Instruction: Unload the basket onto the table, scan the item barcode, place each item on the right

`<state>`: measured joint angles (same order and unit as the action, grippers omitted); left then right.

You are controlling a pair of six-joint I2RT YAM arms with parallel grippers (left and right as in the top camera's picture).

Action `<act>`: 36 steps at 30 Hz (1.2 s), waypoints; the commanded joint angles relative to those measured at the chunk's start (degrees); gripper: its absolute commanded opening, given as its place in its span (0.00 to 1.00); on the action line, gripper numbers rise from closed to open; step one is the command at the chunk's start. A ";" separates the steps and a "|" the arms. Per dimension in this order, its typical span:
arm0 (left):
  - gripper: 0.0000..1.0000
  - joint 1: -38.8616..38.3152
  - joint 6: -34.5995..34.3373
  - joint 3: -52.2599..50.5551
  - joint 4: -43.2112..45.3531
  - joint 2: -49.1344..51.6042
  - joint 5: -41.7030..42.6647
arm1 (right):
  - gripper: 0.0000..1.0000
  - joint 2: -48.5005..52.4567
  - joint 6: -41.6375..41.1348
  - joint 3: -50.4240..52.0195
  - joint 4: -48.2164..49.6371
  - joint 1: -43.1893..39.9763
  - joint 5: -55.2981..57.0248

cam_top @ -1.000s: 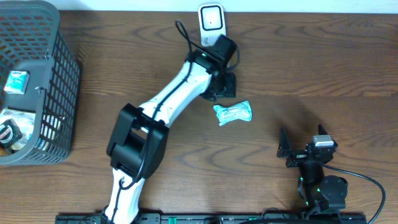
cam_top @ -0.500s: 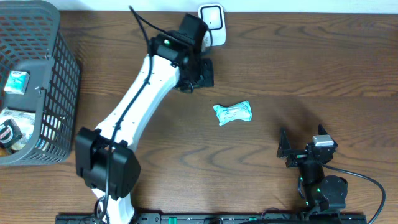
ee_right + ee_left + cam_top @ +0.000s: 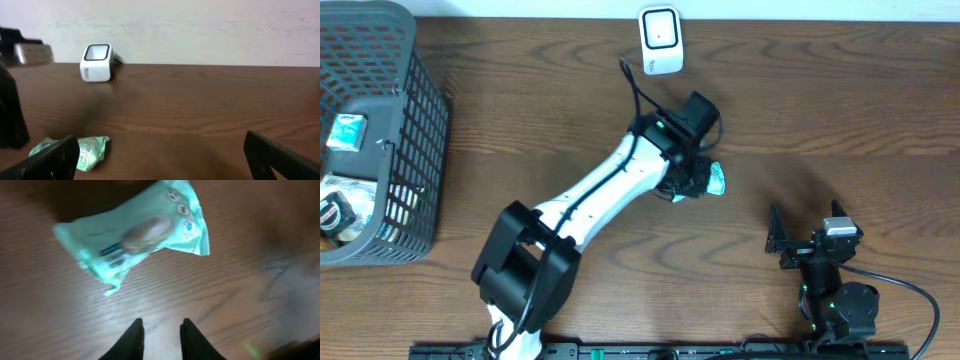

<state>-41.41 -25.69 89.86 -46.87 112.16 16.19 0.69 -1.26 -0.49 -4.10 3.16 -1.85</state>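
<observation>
left hand (image 3: 161,336), slightly spread, empty, hides most of packet (image 3: 135,235) overhead (print blurred).

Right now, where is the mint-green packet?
Overhead, the mint-green packet lies mid-table, partly hidden under the left gripper, nearer than the white scanner at the far edge. The left wrist view shows it just beyond the fingers, untouched.

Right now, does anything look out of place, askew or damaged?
One oddity: the left tool has its jaws nearly together with nothing between them. The teal packet lies just beyond the tips, loose on the table, slanted but apparently intact. The white scanner stands upright at the far edge.
</observation>
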 commanded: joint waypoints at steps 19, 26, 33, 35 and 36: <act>0.08 -0.98 -5.05 -1.64 15.41 10.99 -0.46 | 0.99 -0.37 -0.83 0.17 -0.17 0.22 0.17; 0.08 -0.39 -5.09 -1.64 20.00 11.08 -14.34 | 0.99 -0.37 -0.83 0.17 -0.17 0.22 0.20; 0.09 4.07 -4.42 -1.57 21.51 10.97 -21.79 | 0.99 -0.37 -0.83 0.17 -0.17 0.22 0.20; 0.09 5.70 -3.98 -1.55 21.27 10.60 -20.98 | 0.99 -0.37 -0.83 0.17 -0.17 0.22 0.20; 0.09 6.54 -2.47 -1.51 21.27 10.27 -19.32 | 0.99 -0.37 -0.83 0.17 -0.17 0.22 0.20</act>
<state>-37.47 -29.98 88.49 -25.45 122.72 -1.72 0.69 -1.26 -0.49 -4.10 3.16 -1.87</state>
